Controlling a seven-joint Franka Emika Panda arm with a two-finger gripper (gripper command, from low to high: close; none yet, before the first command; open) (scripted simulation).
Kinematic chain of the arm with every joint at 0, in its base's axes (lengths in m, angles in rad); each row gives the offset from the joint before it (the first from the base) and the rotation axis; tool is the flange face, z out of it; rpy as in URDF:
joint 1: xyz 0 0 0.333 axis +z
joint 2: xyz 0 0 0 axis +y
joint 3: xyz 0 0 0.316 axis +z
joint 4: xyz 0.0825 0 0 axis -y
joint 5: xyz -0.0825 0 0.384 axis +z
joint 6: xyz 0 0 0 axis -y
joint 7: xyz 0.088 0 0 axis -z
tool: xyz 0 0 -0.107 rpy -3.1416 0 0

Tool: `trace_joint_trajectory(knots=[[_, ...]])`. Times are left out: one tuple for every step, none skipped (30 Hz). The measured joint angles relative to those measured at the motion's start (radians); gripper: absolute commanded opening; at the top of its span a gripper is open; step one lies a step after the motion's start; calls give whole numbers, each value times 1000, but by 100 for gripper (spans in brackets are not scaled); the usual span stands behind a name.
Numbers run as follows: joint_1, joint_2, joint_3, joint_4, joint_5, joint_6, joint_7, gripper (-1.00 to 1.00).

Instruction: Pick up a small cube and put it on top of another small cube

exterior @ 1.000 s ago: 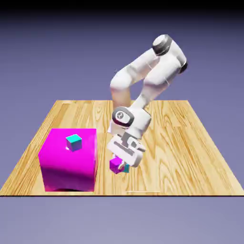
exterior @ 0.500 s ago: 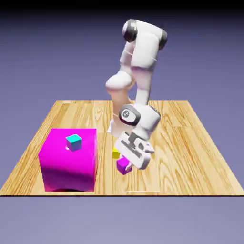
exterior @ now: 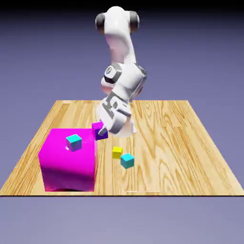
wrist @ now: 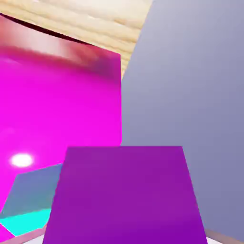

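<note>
- The gripper (exterior: 101,131) is clamped nearly shut on the small magenta-purple cube (exterior: 99,130), carrying it in the air just above the top corner of the large magenta block (exterior: 68,159) that lies toward the exterior view's right.
- In the hand view the held cube (wrist: 121,195) fills the lower frame and hides the finger tips.
- The likely target, the cyan cube on the block (exterior: 74,141), lies to the exterior view's left of the gripper and lower; the hand view shows it (wrist: 31,202) down-left of the held cube.
- The carried cube is tilted, as is the hand, so I judge it needs levelling before release.
- No containers here. A yellow cube (exterior: 117,152) and a second cyan cube (exterior: 127,160) sit near each other on the wooden table (exterior: 190,143), apart from the block.
</note>
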Motion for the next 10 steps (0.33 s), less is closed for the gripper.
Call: trace_joint_trajectory(knots=[[-36, -7, -18, -22, -13, -7, 12, -100], [-54, -10, -26, -33, -19, -11, 18, -100], [-54, -10, -26, -33, -19, -11, 18, -100], [-65, 22, -41, -39, -32, 32, 29, -100], [-76, 54, -55, -45, -44, 76, 41, -100], [-86, 86, -69, -51, -56, 119, 53, -100], [-99, 117, -84, -57, -68, 163, 64, -100], [-103, 128, -88, -59, -73, 177, 68, 100], [-101, 128, -88, -59, -73, 178, 69, 100], [-101, 128, -88, -59, -73, 178, 69, 100]])
